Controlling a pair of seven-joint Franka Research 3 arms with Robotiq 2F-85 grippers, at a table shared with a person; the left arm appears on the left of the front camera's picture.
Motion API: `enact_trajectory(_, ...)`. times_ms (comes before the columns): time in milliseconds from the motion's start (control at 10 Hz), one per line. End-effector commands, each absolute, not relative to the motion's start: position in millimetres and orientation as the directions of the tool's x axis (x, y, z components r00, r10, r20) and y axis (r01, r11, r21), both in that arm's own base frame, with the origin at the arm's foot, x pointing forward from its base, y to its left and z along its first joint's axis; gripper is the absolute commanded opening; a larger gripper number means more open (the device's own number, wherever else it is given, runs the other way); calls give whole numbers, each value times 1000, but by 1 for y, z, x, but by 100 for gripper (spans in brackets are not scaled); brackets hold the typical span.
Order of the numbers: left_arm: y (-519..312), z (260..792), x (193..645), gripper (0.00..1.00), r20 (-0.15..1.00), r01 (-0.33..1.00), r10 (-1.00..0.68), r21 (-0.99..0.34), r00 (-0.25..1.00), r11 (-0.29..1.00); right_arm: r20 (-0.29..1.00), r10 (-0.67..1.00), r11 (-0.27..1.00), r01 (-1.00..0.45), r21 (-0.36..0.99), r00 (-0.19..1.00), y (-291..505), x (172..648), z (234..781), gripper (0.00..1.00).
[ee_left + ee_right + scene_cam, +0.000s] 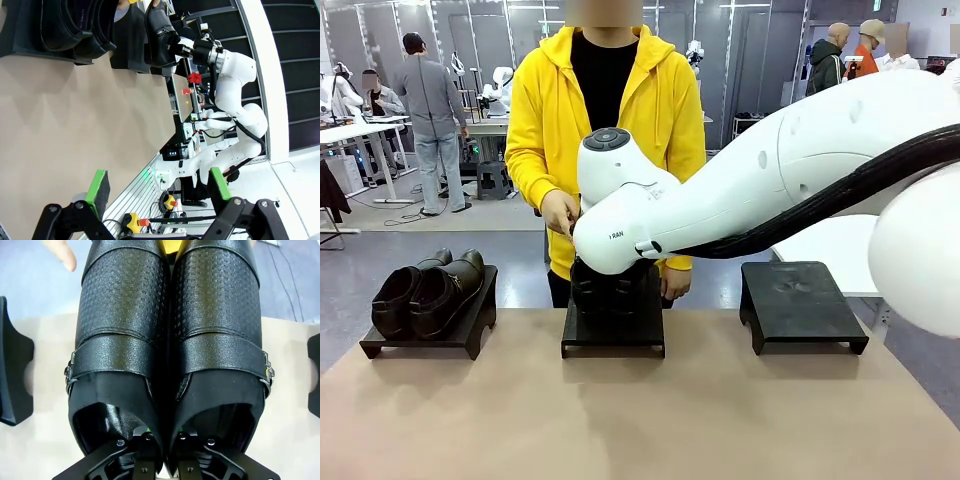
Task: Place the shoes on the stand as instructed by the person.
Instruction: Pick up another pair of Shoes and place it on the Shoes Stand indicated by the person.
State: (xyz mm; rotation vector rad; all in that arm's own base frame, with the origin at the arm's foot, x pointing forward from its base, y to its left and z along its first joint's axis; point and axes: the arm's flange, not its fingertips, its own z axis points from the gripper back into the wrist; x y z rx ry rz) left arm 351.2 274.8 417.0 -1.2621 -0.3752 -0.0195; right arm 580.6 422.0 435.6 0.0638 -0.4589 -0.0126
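Placing the second pair of shoes (170,340) on the middle stand (613,335) looks like the step in hand. Right gripper (164,437) pinches the two inner walls of the pair together, jaws narrow and shut on the leather at the heel openings. In the front view the right arm (740,190) reaches across the middle and hides most of the pair; the shoes sit at or just above the middle stand, contact with its top cannot be told.

First pair (425,290) rests on the left stand (470,330), toes toward the person. Right stand (800,305) is bare.

Left gripper (157,187) hangs over the bare table (75,125) well apart from the stands, jaws wide, holding nothing.

Person (605,110) in the yellow hoodie stands just behind the middle stand. One hand (560,212) is raised beside the robot's wrist; the other hand (675,282) hangs near the stand's far edge.

Next move, as a judgement: confirm both soles sit flat on the stand, then open and draw back along the heels without dragging the pair.

Obstacles: the person's hands are close to the retreat path, and the arm blocks the front camera's sight of the placement.
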Motion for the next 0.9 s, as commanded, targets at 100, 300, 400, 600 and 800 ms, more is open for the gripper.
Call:
enact_trajectory(100, 274, 418, 350, 100, 294, 226, 191, -922, 936, 313, 500, -84, 996, 56, 71, 862, 429, 587, 429, 9)
enact_trajectory(300, 274, 418, 350, 100, 294, 226, 191, -922, 936, 313, 496, -96, 995, 70, 71, 863, 427, 588, 422, 9)
enact_trajectory(400, 274, 418, 350, 100, 294, 226, 191, -922, 936, 313, 495, -100, 995, 73, 74, 863, 427, 588, 417, 9)
enact_trajectory(600, 274, 418, 350, 100, 294, 226, 191, -922, 936, 313, 482, -100, 995, 74, 72, 870, 427, 588, 408, 9)
enact_trajectory(800, 274, 418, 350, 100, 294, 226, 191, -922, 936, 313, 485, -88, 996, 69, 57, 870, 425, 590, 402, 9)
